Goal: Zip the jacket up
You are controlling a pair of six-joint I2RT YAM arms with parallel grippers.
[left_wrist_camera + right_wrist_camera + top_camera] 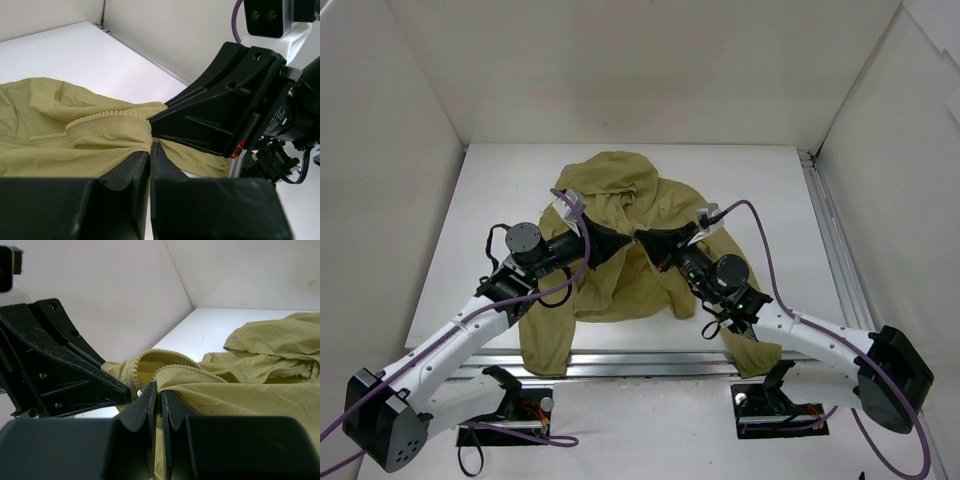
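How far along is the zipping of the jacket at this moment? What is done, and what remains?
Done: the grasp only. Both grippers meet at the front opening in the middle of the jacket.
In hand: the left gripper and the right gripper each pinch fabric beside the zipper teeth.
Remaining: the whole zip, since the teeth lie open and curved and no joined stretch shows.

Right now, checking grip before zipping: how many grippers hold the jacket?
2. The left gripper pinches the jacket by its zipper teeth; the right gripper pinches it opposite, tips nearly meeting.
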